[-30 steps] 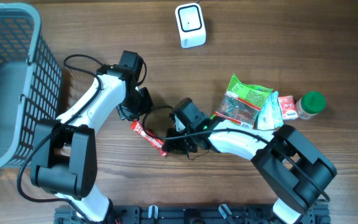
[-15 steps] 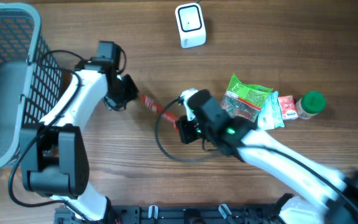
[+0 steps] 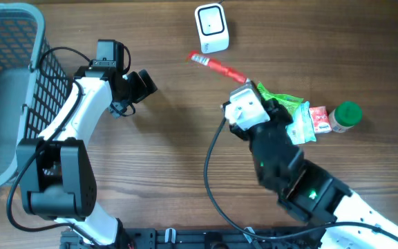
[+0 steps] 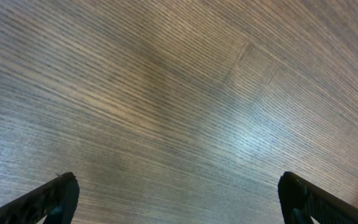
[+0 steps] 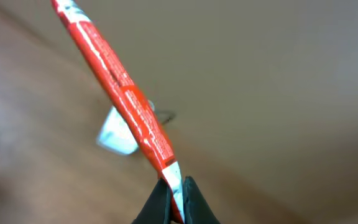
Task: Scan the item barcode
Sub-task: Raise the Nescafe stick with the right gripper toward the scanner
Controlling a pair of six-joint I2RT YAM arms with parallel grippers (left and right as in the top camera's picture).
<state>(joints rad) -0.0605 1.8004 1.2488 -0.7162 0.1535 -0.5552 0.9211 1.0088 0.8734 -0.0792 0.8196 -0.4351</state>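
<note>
Red snack stick (image 3: 216,66) pinched in right fingers (image 5: 160,202), left fingers (image 4: 48,199) spread, grey basket (image 3: 9,8) far-left

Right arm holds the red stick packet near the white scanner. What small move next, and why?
Probably shift the right gripper a little so the long red stick packet comes over the white box scanner window. The packet is pinched at one end, and its free end sits beside the scanner, not over the window.
</note>
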